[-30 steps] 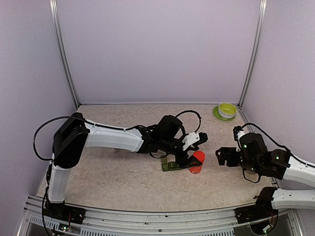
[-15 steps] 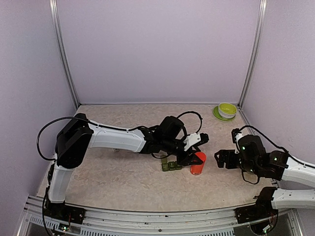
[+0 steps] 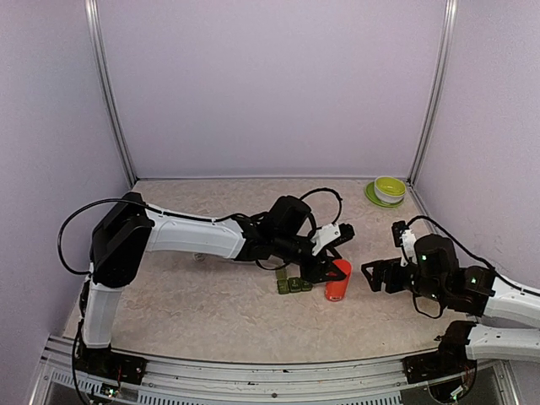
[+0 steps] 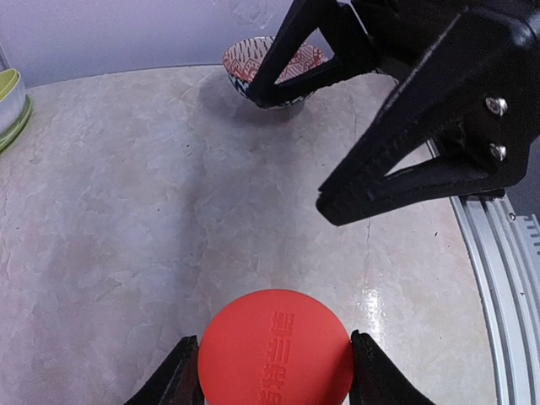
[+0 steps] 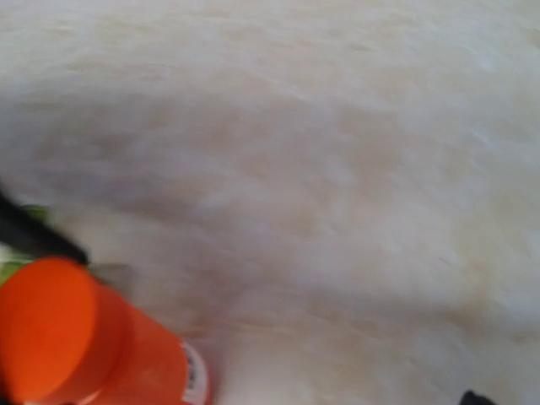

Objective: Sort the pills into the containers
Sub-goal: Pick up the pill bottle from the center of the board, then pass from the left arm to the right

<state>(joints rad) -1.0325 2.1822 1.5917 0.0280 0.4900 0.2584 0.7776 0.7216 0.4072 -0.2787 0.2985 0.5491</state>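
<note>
Inspecting the grasp, we find the left gripper (image 4: 277,381) clamped on the upright red-orange bottle (image 3: 337,282). We note the containers (image 3: 294,285), a left-right strip, just left of it. The right gripper (image 3: 371,276) gapes farther right.

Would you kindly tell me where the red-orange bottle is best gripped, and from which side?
Probably across the round sides just under the cap, from above: the red-orange bottle stands upright, the containers sit close beside its base, and the left gripper has its fingers flanking the top.
</note>
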